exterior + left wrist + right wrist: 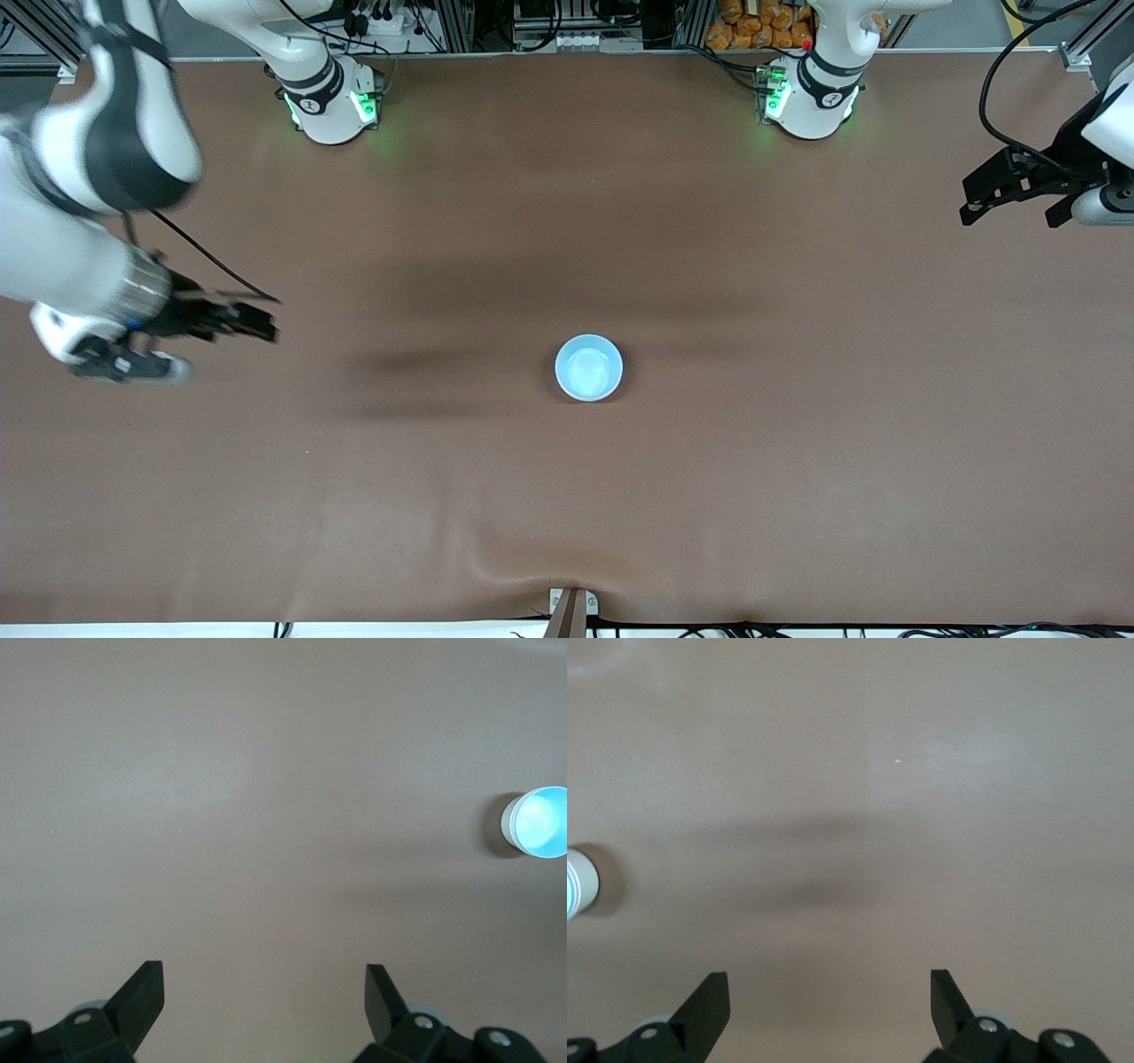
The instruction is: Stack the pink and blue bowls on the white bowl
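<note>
The light blue bowl point(589, 368) stands upright in the middle of the table. In the left wrist view the blue bowl point(542, 820) sits inside a whitish outer wall, the white bowl point(506, 821). The right wrist view shows that white wall point(586, 879) at its edge. The pink bowl does not show. My left gripper point(970, 204) hangs open and empty over the left arm's end of the table, with nothing between its fingers in its wrist view point(264, 979). My right gripper point(270, 321) is open and empty over the right arm's end point(829, 985).
The brown mat point(567, 496) covers the whole table and has a wrinkle near the front edge. A small metal bracket point(571, 607) sits at that edge. The arm bases point(332, 102) point(811, 97) stand along the back.
</note>
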`<action>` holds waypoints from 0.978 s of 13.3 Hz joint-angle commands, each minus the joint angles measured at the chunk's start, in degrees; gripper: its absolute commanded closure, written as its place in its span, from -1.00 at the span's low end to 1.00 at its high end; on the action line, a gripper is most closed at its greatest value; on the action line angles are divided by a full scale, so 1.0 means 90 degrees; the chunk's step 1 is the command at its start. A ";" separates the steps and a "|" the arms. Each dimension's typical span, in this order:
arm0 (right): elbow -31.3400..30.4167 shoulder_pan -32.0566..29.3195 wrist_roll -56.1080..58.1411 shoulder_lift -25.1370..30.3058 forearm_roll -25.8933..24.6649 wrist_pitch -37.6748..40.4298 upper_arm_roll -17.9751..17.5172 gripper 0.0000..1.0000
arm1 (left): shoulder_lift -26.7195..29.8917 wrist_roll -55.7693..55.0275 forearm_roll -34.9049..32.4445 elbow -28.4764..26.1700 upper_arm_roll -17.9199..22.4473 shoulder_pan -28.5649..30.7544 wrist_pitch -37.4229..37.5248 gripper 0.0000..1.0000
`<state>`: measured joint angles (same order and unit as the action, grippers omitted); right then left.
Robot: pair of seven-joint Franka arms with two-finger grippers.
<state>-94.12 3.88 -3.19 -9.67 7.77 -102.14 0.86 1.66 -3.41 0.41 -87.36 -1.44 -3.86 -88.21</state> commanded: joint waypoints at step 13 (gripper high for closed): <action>-0.0099 -0.0509 0.0687 0.1309 -0.0746 0.1193 -0.0135 -1.00 | -0.0058 0.0085 0.0130 0.0068 -0.0006 0.0000 0.0006 -1.00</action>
<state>-95.11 0.29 2.22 1.47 2.33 -91.50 0.55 1.42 -3.41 0.42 -87.36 -1.53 -3.88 -88.21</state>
